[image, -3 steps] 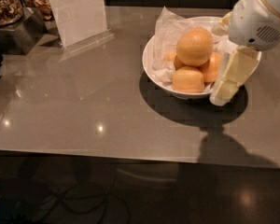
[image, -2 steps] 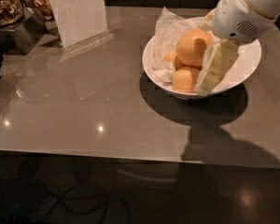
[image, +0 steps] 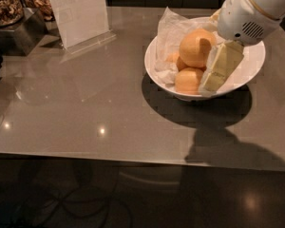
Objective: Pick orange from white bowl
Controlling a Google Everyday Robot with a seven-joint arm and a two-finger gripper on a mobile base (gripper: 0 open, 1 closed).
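The white bowl [image: 251, 64] stands on the grey table at the right and is lined with crumpled white paper [image: 173, 31]. The orange [image: 194, 47], large, round and pale, lies on top in the bowl. A squatter orange [image: 186, 80] lies in front of it and a smaller, deeper-orange one [image: 180, 63] at its left. My gripper [image: 219, 68], pale yellow under the white wrist [image: 247, 18], hovers open above the bowl, over the orange's right side. It hides that side of the fruit.
A clear stand with a white sheet [image: 78, 13] stands at the back left. A dark container of brown bits [image: 7, 6] sits in the far left corner. The table's front edge [image: 109, 155] runs across the lower part of the view.
My arm has moved left, from over the bowl's right rim to the middle of the bowl, and now hovers above the orange's right side. The fruit has not moved.
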